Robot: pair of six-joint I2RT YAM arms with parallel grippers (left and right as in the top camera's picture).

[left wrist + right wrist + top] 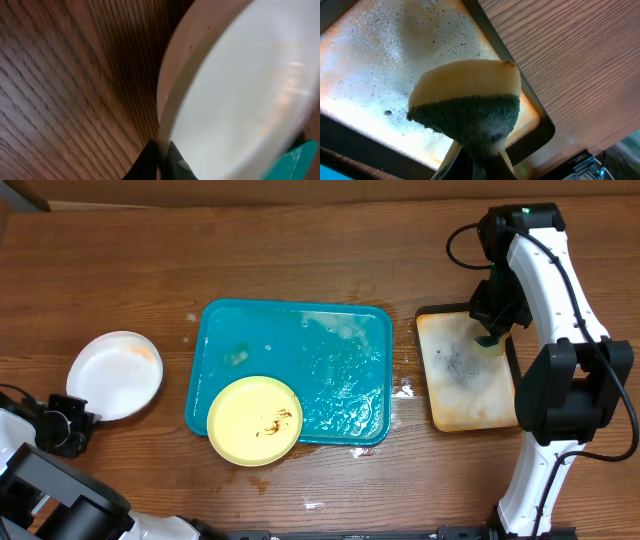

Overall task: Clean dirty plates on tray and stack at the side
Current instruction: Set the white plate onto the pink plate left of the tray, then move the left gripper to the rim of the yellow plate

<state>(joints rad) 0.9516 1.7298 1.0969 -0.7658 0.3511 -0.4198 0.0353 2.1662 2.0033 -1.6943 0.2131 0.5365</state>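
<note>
Now, your left end effector (162,159) is clenched on the rim of a white plate (240,100), its two fingertips pinching the plate's near edge. From above, you see that plate over the tabletop (300,270), just left of the teal tray (340,370) and apart from it, with the end effector at its lower-left edge. It is tilted and lifted. Its inside looks mostly clean, with a faint orange tint on one side.

A yellow plate (252,420) lies at the tray's front-left corner, overhanging the rim, with a small brown smear right of its centre. The tray's bare floor looks wet.

Your right end effector (477,162) is grasping a sponge (467,107), yellow with a dark green scouring face, over the stained beige inside of the black-rimmed tray (470,395).
</note>
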